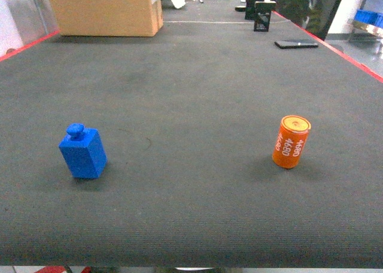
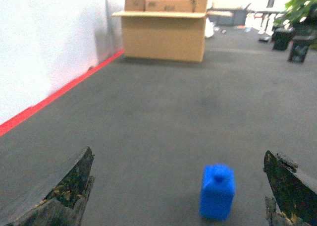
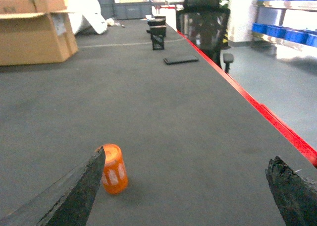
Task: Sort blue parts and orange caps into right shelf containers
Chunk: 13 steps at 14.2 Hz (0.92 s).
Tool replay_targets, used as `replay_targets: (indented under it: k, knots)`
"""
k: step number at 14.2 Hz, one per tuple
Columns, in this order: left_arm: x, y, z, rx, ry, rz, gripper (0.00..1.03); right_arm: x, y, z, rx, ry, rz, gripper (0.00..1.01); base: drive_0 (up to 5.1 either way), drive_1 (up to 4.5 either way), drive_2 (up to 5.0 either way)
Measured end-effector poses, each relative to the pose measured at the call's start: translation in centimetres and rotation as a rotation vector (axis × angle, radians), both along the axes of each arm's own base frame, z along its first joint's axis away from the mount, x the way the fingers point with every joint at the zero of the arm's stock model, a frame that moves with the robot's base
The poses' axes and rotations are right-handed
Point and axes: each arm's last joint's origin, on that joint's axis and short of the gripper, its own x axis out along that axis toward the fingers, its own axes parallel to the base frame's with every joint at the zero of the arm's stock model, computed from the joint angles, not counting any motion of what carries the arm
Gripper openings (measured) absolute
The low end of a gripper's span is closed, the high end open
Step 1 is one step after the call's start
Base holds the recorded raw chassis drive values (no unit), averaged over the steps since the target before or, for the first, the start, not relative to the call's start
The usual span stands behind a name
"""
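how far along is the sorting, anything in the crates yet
Nothing looks sorted. The blue part and the orange cap both stand on the dark table. Both grippers, left and right, are open and empty. Both pickups remain.

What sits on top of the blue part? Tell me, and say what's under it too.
A small round knob of the same blue rises from the top of the blue part. It stands on the dark grey mat; its underside is hidden against the mat.
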Motion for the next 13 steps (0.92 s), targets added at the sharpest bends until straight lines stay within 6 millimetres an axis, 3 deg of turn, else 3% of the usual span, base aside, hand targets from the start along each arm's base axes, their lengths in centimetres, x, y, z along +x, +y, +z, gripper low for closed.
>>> replay_targets:
  k: [1, 2, 3, 4, 6, 8, 13]
  knots:
    - [3.3, -0.6, 1.3, -0.01, -0.055, -0.028, 0.98, 2.8, 0.7, 1.0, 0.01, -0.031, 0.038, 0.98, 0.0, 0.0, 0.0]
    - [6.9, -1.2, 1.1, -0.007, -0.045, -0.053, 0.98, 6.2, 1.3, 1.3, 0.007, -0.023, 0.069, 0.98, 0.0, 0.0, 0.0]
    - [9.6, -1.8, -0.3, 0.007, 0.036, -0.074, 0.98, 9.0, 1.9, 0.6, -0.009, 0.046, 0.092, 0.98, 0.0, 0.0, 0.0]
    - [11.6, -2.2, -1.7, 0.016, 0.107, -0.09, 0.98, 11.4, 2.4, -0.6, -0.029, 0.116, 0.101, 0.98, 0.0, 0.0, 0.0]
    - [14.9, -3.1, -2.2, 0.017, 0.125, -0.103, 0.98, 15.8, 3.6, -2.3, -0.044, 0.19, 0.121, 0.98, 0.0, 0.0, 0.0]
    - [16.6, -4.3, -3.4, 0.023, 0.165, -0.127, 0.98, 18.5, 5.1, -3.9, -0.031, 0.24, 0.157, 0.98, 0.0, 0.0, 0.0]
    - [17.9, -3.7, -6.8, 0.012, 0.266, -0.103, 0.98, 21.4, 6.6, -6.1, -0.003, 0.294, 0.173, 0.98, 0.0, 0.0, 0.0]
